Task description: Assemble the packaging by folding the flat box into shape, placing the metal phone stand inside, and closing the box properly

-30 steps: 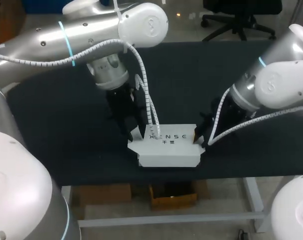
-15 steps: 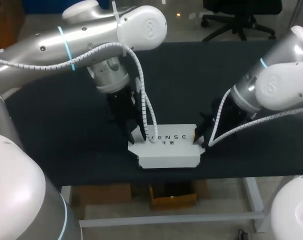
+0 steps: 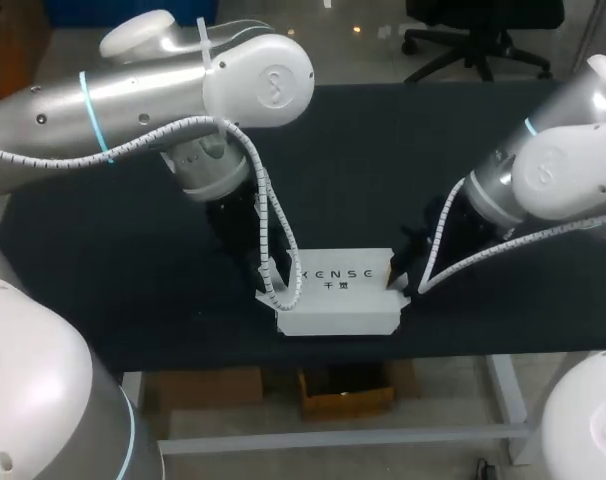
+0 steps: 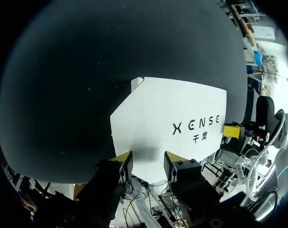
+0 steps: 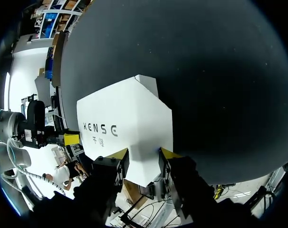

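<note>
The left gripper (image 4: 148, 159) stands parted, its yellow tips astride the near edge of the white box (image 4: 170, 114), clamping nothing that shows. In the last second the left arm (image 3: 133, 90) has swung out toward its own side, elbow high, wrist pointing steeply down. The box has not shifted; it lies near the front edge of the black table (image 3: 113, 260). I judge this a repositioning before a fold. The right gripper (image 5: 143, 154), also parted, stays at the opposite end, with the right arm (image 3: 563, 170) angled inward.
</note>
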{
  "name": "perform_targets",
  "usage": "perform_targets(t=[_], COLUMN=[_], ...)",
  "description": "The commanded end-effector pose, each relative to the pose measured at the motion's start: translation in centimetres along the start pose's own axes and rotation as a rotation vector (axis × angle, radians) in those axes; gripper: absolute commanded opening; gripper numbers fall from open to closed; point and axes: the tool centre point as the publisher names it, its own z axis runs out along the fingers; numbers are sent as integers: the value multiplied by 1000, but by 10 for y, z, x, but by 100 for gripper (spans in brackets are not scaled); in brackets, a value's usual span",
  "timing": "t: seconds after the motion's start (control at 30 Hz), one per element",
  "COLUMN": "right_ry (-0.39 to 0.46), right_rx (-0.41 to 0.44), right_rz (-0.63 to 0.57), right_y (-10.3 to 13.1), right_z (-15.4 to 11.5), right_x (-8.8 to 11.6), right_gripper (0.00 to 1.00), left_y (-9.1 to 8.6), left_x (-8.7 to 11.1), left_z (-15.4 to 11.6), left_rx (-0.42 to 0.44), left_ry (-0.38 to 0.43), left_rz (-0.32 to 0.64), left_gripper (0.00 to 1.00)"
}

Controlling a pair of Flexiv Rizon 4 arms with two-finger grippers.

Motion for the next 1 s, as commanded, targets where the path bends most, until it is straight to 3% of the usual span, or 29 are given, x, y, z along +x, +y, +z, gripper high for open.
perform_targets(t=[0.03,0.63,1.0], right_ry=[9,11,13], right_rx=[3,-40,-44], right_rz=[-2,-43,-62], right_y=[0,-1,1], right_z=[1,4,7], right_x=[-2,-1,-2], right_gripper=[39,40,39], left_y=[3,3,0], left_x=[-3,0,-5], left_z=[3,10,14], left_rx=[76,114,158], left_ry=[9,14,73], left_rz=[-2,9,5], left_gripper=[42,40,37])
